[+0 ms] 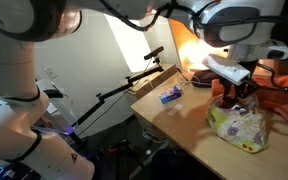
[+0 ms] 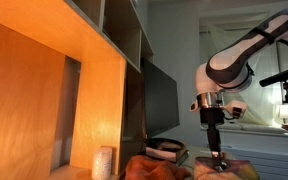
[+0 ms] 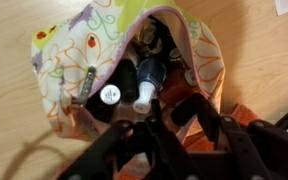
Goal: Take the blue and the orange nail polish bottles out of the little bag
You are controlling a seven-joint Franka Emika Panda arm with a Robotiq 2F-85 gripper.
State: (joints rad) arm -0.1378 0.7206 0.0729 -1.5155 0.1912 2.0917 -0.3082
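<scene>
Gripper (image 3: 174, 130) at the mouth of the little bag (image 3: 74, 55). The dark fingers (image 3: 129, 142) are partly open; any grip cannot be told. Inside the bag are a dark bottle (image 3: 149, 75) and a white cap (image 3: 109, 95). The bag stands on a wooden table (image 1: 184, 118), with a small blue object (image 1: 171, 95) apart from it and an orange-red cloth (image 1: 284, 100) just beside.

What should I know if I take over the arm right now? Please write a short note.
Gripper: low over the bag, jaws at its open mouth; I cannot tell whether they hold anything.
Bag: on the table, beside the orange cloth. The wrist view shows several bottles inside, colours unclear.
Done: maybe one; a small blue thing lies on the table apart from the bag, too small to identify.
Left: no orange one is seen outside; lift it out, and the blue if needed.
</scene>
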